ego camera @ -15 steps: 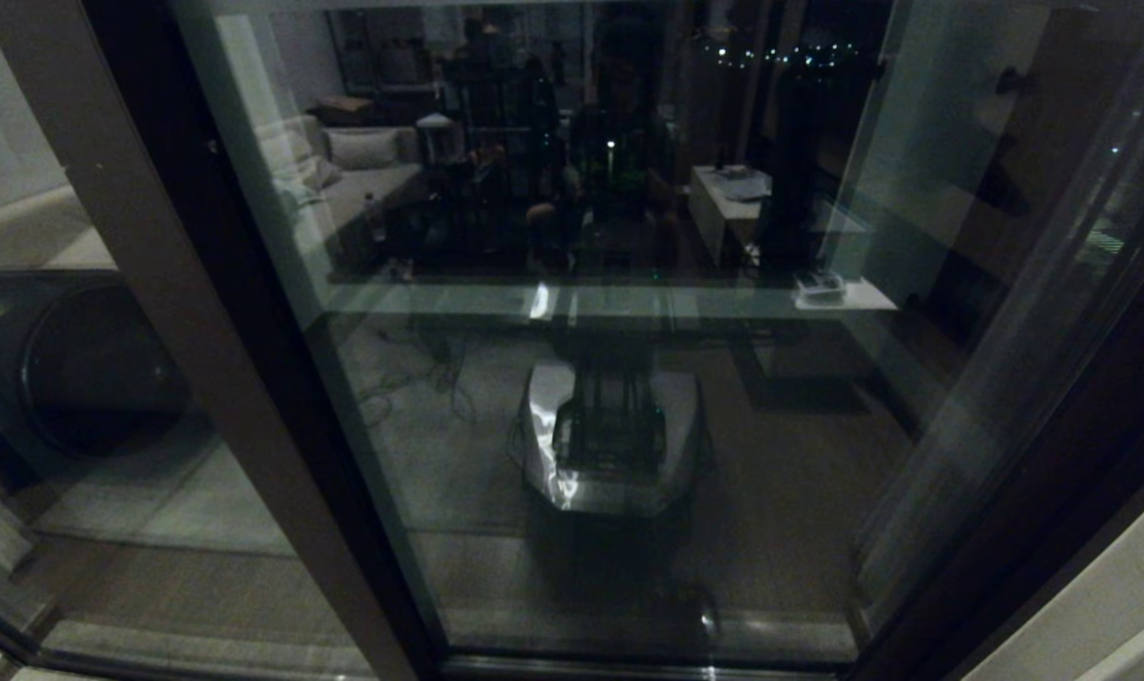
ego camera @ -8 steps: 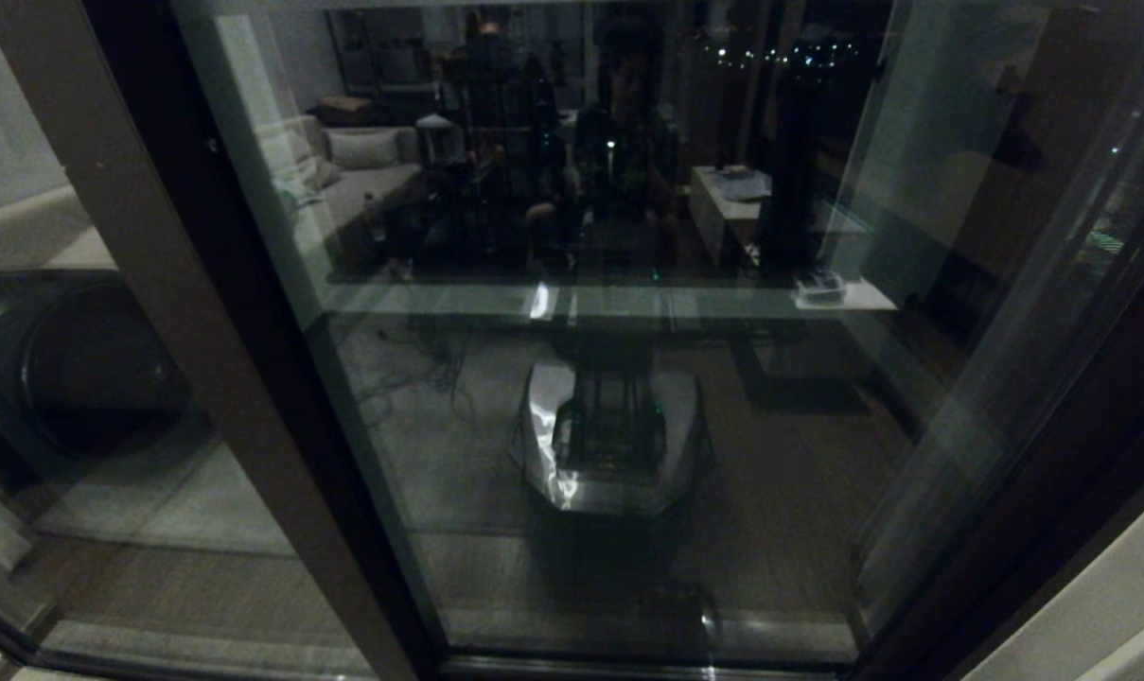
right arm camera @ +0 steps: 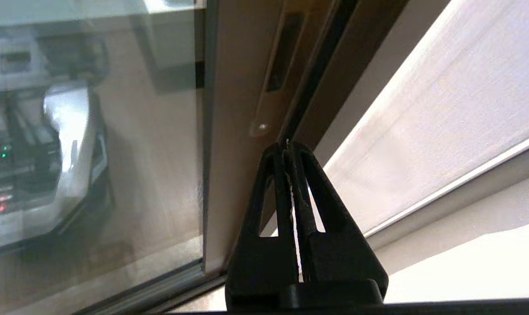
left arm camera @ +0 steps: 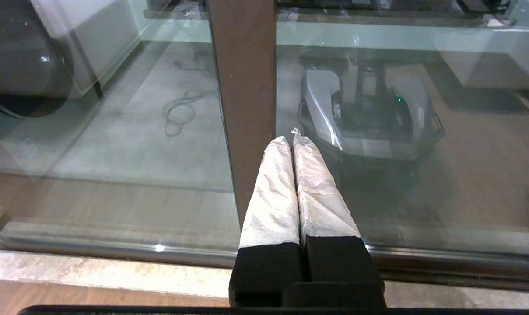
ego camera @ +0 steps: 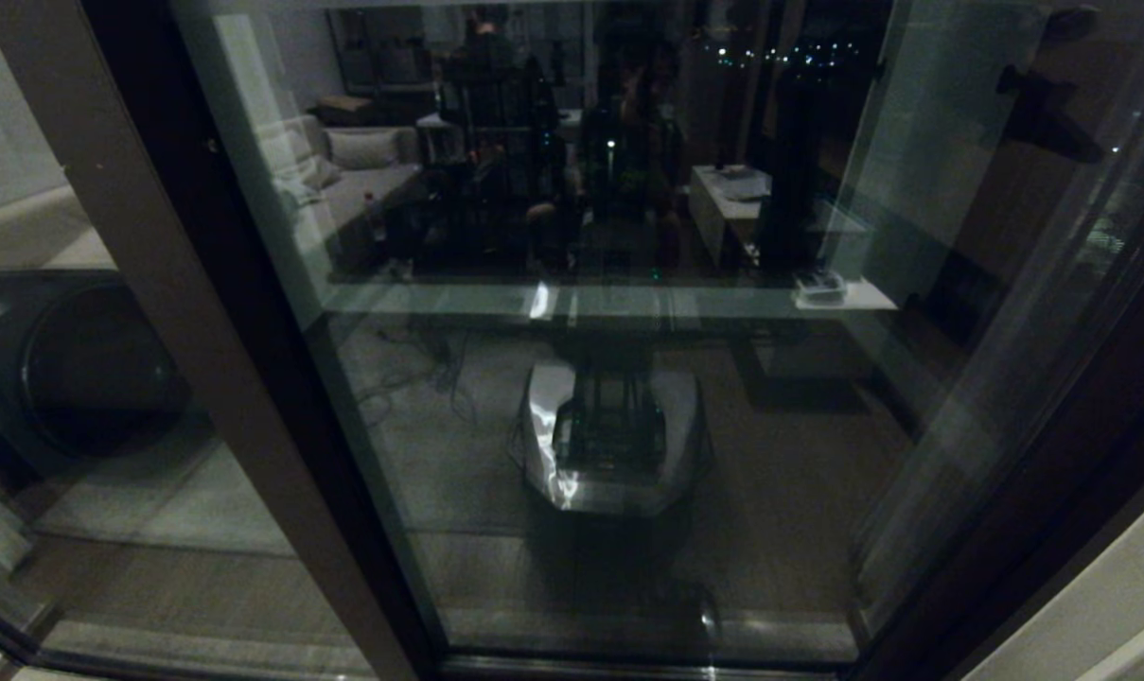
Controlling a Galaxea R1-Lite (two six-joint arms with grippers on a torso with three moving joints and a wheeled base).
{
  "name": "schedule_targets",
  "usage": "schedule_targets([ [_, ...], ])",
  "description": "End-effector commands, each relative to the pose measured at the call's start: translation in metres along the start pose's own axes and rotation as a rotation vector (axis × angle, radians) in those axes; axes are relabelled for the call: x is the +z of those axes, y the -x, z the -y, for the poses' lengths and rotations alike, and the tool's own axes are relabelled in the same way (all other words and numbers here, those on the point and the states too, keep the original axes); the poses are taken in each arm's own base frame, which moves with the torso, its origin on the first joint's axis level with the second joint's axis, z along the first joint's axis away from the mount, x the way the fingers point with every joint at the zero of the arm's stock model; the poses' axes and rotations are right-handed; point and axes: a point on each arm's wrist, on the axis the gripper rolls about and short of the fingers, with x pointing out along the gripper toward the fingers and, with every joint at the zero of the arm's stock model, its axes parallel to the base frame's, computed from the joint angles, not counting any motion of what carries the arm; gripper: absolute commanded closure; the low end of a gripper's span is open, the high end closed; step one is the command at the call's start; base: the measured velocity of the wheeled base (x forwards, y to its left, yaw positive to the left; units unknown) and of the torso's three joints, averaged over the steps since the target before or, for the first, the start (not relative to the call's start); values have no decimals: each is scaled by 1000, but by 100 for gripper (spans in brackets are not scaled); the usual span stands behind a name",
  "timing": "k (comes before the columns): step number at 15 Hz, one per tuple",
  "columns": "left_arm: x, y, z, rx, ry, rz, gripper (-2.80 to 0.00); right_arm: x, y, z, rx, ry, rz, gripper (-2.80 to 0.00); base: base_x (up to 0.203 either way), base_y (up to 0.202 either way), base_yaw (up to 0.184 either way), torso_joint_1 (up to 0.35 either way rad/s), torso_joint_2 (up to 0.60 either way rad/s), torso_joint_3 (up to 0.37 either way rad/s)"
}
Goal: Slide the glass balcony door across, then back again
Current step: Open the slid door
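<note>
We are bringing our right pincer (right arm camera: 287,146), fingers pressed together and empty, up toward the handle slot (right arm camera: 282,52) of the glass balcony door (ego camera: 609,378) filling mid-frame; its dim reflection seems to have climbed upper right. Left pincer (left arm camera: 293,139) is idling, closed.

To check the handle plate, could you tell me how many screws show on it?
1: a screw on the handle plate, at its end nearest the right gripper. Its far end is cut off, so another may be hidden.
</note>
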Motion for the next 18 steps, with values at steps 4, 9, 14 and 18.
schedule_targets([
  [4, 0, 0, 0, 1, 0, -1, 0, -1, -4, 30, 93, -43, -29, 0, 0, 0, 0, 0, 0, 0],
  [9, 0, 0, 0, 1, -1, -1, 0, -7, -17, 39, 265, -80, -45, -280, 0, 0, 0, 0, 0, 0],
  [14, 0, 0, 0, 1, 0, -1, 0, -9, -40, 47, 271, -92, -62, -280, 0, 0, 0, 0, 0, 0],
  [18, 0, 0, 0, 1, -1, -1, 0, -7, -61, 50, 329, -86, -21, -280, 0, 0, 0, 0, 0, 0],
])
